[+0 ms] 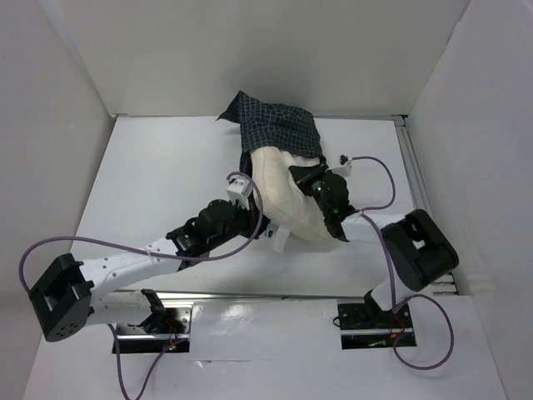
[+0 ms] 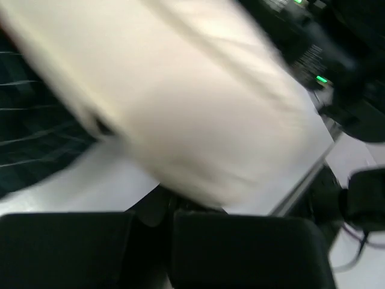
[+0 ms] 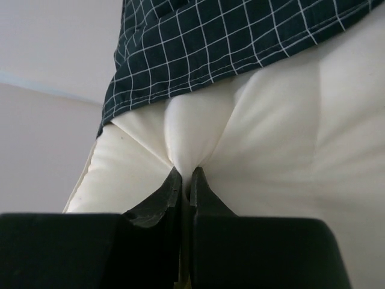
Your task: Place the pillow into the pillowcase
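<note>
The cream pillow (image 1: 287,204) lies mid-table with its far end inside the dark checked pillowcase (image 1: 275,125). My right gripper (image 1: 301,177) is shut on a pinched fold of the pillow (image 3: 277,138), just below the pillowcase's open hem (image 3: 216,42). My left gripper (image 1: 268,233) is at the pillow's near left edge. In the blurred left wrist view its jaws (image 2: 170,208) stand close together where the pillow (image 2: 198,102) comes down to them, with the pillowcase (image 2: 30,138) at the left.
White enclosure walls stand at the back and both sides. A metal rail (image 1: 412,167) runs along the table's right edge. The right arm (image 2: 313,54) with green lights fills the upper right of the left wrist view. Purple cables trail from both arms.
</note>
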Controlling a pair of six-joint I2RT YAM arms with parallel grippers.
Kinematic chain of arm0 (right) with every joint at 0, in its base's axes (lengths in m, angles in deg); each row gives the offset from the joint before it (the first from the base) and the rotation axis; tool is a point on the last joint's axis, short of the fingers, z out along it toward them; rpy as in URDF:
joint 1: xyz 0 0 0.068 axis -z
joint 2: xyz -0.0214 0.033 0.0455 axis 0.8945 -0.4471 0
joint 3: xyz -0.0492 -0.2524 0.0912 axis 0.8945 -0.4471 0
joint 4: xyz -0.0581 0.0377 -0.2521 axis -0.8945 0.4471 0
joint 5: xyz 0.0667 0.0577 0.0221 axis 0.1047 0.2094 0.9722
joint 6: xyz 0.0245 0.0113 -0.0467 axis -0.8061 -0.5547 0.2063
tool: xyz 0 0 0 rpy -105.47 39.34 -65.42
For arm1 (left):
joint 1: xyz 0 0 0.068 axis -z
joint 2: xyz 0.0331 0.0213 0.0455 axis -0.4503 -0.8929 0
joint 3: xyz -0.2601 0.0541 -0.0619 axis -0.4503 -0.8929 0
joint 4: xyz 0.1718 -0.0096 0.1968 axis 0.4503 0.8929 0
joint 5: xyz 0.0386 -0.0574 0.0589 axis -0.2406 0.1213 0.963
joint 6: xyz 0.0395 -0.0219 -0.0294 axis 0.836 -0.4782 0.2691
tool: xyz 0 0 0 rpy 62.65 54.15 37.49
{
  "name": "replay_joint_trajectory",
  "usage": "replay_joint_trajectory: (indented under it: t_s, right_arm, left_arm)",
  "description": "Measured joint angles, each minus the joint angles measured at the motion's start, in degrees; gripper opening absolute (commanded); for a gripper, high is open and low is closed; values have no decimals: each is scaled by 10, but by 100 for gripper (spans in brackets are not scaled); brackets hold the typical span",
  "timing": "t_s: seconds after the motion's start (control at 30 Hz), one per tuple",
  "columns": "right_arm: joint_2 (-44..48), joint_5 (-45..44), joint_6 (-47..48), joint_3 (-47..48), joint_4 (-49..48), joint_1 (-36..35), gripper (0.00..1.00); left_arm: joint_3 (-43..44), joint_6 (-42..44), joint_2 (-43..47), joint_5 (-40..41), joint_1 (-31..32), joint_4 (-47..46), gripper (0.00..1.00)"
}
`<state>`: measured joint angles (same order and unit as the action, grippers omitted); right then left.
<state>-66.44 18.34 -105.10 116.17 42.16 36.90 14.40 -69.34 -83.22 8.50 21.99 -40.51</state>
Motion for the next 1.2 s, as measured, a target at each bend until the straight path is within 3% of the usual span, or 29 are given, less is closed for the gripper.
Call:
replay_joint_trajectory:
  t_s: [0.1, 0.3, 0.43, 0.47, 0.5, 0.53, 0.57, 0.7, 0.8, 0.97, 1.2]
  right_arm:
    - [-43, -29, 25, 4, -47, -18, 0]
    - [-119, -114, 97, 86, -51, -56, 0]
    - [-141, -144, 131, 112, -67, -63, 0]
    - [-140, -147, 134, 111, -69, -63, 0]
    - [-137, -149, 134, 110, -68, -63, 0]
    - [-132, -150, 134, 109, -65, -63, 0]
    - [-126, -148, 134, 105, -62, -63, 0]
    - [-82, -144, 132, 78, -50, -63, 0]
    - [-58, -134, 127, 66, -43, -61, 0]
    - [-35, -119, 119, 54, -23, -56, 0]
    - [-23, -99, 114, 54, 7, -43, 0]
  left_arm:
    - [3, 0, 25, -15, 29, 44, 0]
    - [10, -5, 66, -67, 68, 107, 0]
    - [32, -18, 84, -40, 90, 173, 1]
    - [35, -26, 90, -21, 91, 192, 15]
    - [38, -37, 96, 11, 91, 217, 51]
    - [38, -46, 103, 46, 88, 240, 70]
    - [38, -62, 111, 82, 81, 265, 100]
    - [27, -95, 150, 182, 9, 296, 100]
    - [8, -104, 154, 201, -81, 279, 100]
    - [-2, -63, 48, 109, -235, 189, 100]
    - [10, 46, -101, -85, -270, 52, 100]
